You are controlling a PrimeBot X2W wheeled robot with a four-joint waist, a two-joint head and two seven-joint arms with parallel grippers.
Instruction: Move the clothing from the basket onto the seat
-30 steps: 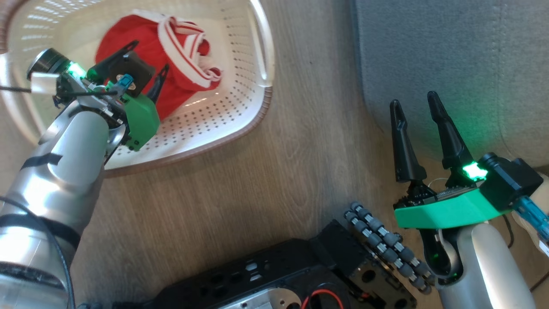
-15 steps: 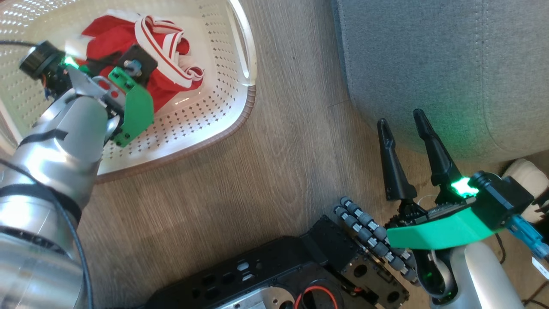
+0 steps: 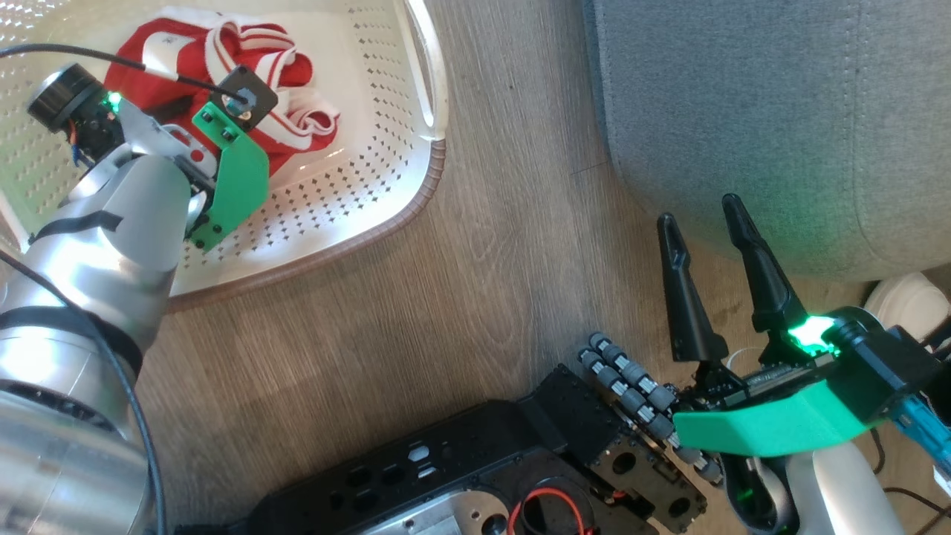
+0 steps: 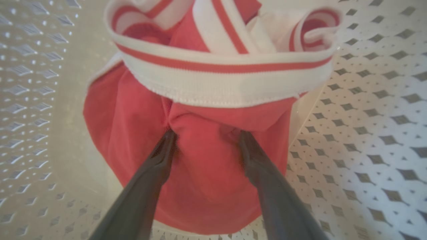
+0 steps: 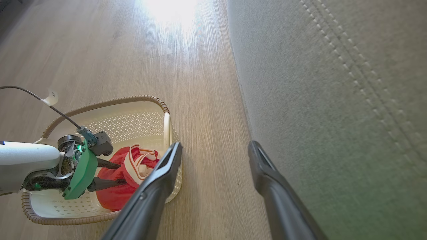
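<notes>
The brown wooden floor (image 3: 461,297) is holding everything up. A white basket (image 3: 334,208) full of little holes is sitting on it on the robot's left. A big grey seat (image 3: 743,111) is resting on it on the right, and a strip of bare floor is showing between them.

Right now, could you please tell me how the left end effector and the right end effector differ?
The left end effector is down inside the basket; the right end effector hangs over the floor beside the seat. The left's fingertips press into the clothing; the right's touch nothing. Both are open, with dark fingers.
</notes>
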